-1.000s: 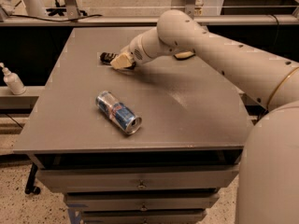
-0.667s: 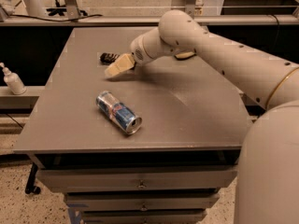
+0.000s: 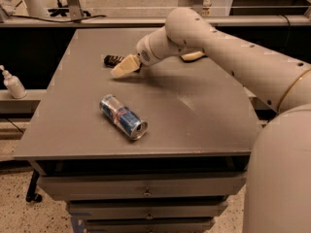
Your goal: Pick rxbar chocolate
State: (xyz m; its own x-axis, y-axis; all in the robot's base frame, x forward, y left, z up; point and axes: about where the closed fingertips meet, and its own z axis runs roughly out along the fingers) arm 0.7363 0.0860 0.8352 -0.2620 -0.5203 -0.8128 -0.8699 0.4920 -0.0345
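The rxbar chocolate [image 3: 112, 59], a small flat bar in a black wrapper, lies on the grey table [image 3: 194, 115] at the far left middle. Its right end is hidden behind my gripper [image 3: 124, 66]. The cream-coloured gripper reaches in from the right and sits right beside the bar, low over the table, on the bar's near-right side. I cannot tell whether it touches the bar. The white arm [image 3: 218, 47] stretches across the table's far right.
A blue-silver drink can [image 3: 123, 116] lies on its side near the table's front left. A yellow sponge [image 3: 193, 56] shows partly behind the arm. A white bottle [image 3: 12, 83] stands left of the table. Drawers lie below the front edge.
The gripper tip has stayed in nearly the same place beside the bar. The bar and the can have not moved.
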